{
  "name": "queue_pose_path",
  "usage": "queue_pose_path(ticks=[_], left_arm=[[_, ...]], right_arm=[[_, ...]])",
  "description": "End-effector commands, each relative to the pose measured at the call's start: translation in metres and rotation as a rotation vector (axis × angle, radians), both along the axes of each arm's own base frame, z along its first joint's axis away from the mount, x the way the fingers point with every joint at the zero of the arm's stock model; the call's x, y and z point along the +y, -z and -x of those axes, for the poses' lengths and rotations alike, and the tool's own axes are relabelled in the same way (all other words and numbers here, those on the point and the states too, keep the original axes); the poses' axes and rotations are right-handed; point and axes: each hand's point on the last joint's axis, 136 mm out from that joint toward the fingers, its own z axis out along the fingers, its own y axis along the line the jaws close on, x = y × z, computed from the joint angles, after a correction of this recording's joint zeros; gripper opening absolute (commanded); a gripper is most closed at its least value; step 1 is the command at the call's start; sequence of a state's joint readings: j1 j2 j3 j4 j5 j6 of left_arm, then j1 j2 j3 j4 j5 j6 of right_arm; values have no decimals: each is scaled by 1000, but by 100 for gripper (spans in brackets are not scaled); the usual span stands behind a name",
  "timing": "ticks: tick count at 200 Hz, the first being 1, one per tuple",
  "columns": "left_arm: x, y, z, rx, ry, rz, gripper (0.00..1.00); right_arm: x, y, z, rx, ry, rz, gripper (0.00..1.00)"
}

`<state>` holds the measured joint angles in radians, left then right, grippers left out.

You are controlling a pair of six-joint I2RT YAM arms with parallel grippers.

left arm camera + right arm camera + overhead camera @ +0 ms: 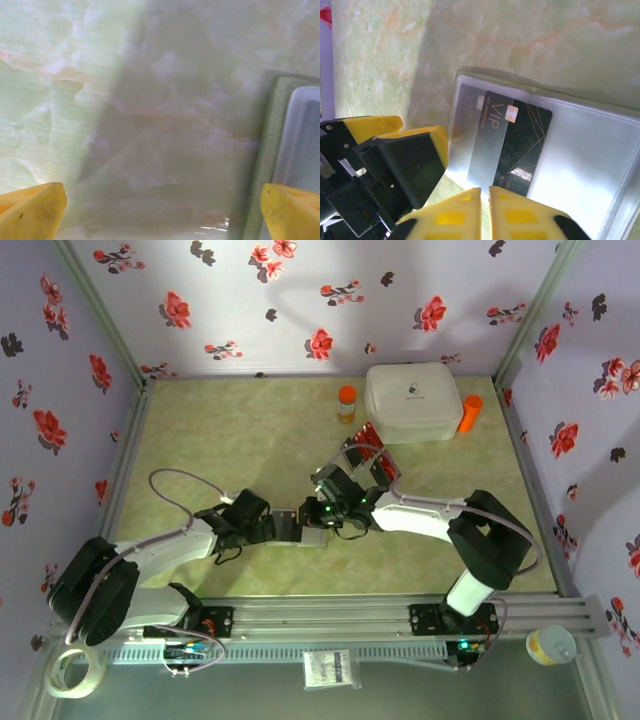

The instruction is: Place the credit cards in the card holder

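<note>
The olive-green card holder (pixel 313 537) lies open at the table's middle, its clear sleeves (pixel 580 150) facing up. A black credit card (pixel 520 145) lies partly under the sleeve at the holder's left end. My right gripper (pixel 485 196) is shut, its tips at that card's near edge with nothing visibly pinched. My left gripper (pixel 162 215) is wide open, low over the table. Its right finger (pixel 292 210) stands over the holder's green edge (pixel 276 150). More red and black credit cards (pixel 366 443) lie piled behind my right gripper (pixel 327 512).
A large white rounded box (pixel 412 400) stands at the back right. One orange-capped bottle (pixel 346 403) is upright to its left and another (pixel 470 412) lies to its right. Flowered walls enclose the table. My left gripper (pixel 247 530) sits just left of the holder.
</note>
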<state>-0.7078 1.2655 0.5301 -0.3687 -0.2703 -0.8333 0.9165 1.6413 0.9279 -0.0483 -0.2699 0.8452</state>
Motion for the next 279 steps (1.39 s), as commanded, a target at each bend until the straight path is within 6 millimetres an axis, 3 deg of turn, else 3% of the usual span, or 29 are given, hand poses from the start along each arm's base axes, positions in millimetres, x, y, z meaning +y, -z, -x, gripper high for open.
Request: queue_pose_path(ticks=[1,159,223,251,279], left_arm=[[11,3,2,4,-36,-27,100],[8,12,3,14,-16,-21,100],[7,12,3,14,-12,-20,100],[7,10,2,11,-11,-18,100],[7,11,2,13,-10,-19,100]], right_arm=[[-4,14,-1,-2,-19,79,8],[23,59,-1,79,-63,131,0],[42,48,-4,87,-64,67,0],[34,29,-6,41,-46,54,0],[20,24,-4,17,-27,82,0]])
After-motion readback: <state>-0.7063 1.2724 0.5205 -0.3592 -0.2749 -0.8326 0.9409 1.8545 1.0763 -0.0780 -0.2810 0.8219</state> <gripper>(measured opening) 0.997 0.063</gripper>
